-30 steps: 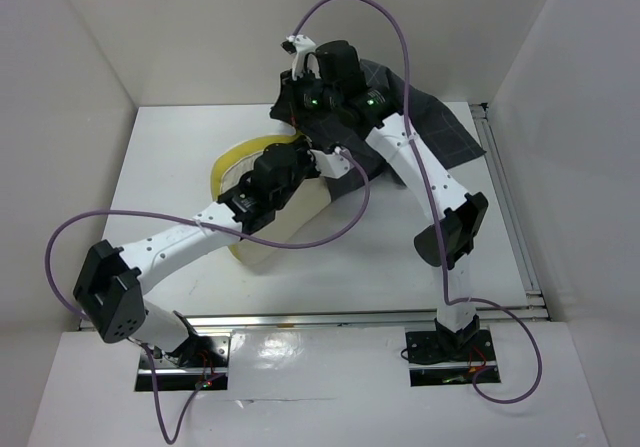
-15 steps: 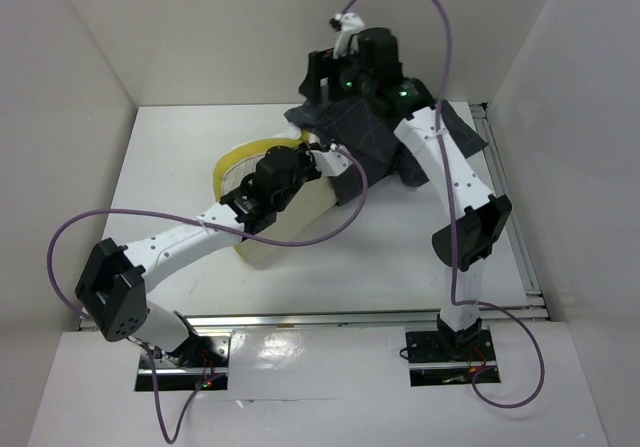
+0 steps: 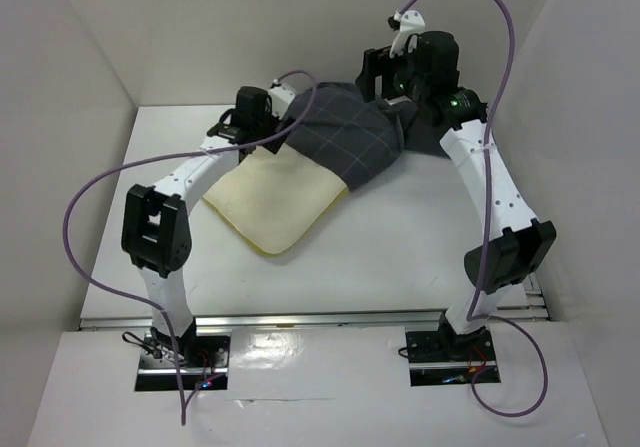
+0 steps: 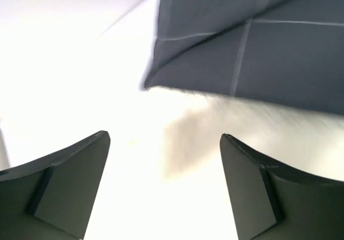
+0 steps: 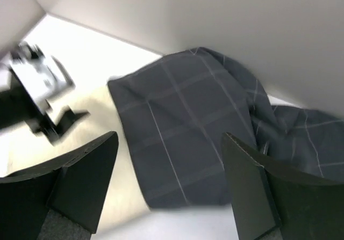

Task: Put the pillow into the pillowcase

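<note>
Pillowcase (image 3: 345,142): charcoal woven cloth, matt, thin light grid lines, soft folds. Pillow (image 3: 270,202): cream cloth, matt, faintly fuzzy nap in left wrist view. Table (image 3: 420,237): white, smooth, low sheen. Near ledge (image 3: 320,367): white, glossy, shows reflections. Arm shells (image 3: 498,182): smooth white plastic, with black plastic joints. Cables (image 3: 66,235): purple, smooth sheath. Fingers (image 4: 64,186) of left gripper (image 4: 164,138) and right gripper (image 5: 169,138): dark matt plastic.

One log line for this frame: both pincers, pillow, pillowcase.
left pincer open, empty, near pillowcase corner | right pincer open, empty, above pillowcase | pillowcase covers far end of pillow | pillow mostly uncovered
</note>
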`<action>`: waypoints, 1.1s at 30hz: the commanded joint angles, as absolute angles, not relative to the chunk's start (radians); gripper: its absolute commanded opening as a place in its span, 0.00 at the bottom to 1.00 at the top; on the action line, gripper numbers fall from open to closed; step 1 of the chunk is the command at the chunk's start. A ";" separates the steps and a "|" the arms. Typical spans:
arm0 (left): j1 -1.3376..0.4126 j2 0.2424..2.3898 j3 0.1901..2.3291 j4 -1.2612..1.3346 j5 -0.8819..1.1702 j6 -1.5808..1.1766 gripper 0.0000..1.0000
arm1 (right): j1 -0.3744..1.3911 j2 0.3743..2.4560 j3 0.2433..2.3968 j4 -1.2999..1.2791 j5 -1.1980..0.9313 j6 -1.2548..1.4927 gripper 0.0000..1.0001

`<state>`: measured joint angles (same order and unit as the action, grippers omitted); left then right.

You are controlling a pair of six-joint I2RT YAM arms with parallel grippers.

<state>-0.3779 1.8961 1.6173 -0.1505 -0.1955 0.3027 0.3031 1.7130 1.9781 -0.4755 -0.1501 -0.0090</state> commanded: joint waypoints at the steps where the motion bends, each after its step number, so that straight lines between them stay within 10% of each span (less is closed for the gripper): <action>1: -0.353 1.816 1.707 -0.343 -0.054 0.221 0.98 | 0.298 1.643 1.902 -0.461 -0.175 -0.087 0.83; 12: -0.574 1.488 1.379 -0.655 0.232 0.295 0.99 | 0.288 1.532 1.589 -0.463 -0.198 -0.135 0.83; 33: -0.805 1.523 0.897 -0.074 -0.456 0.268 1.00 | 0.288 1.525 1.548 -0.514 -0.261 -0.126 0.82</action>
<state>-0.8051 1.4986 0.8940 -0.1909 -0.3458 0.2817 0.2939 1.5730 1.5562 -0.5117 -0.2474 -0.1249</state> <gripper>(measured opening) 0.999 0.825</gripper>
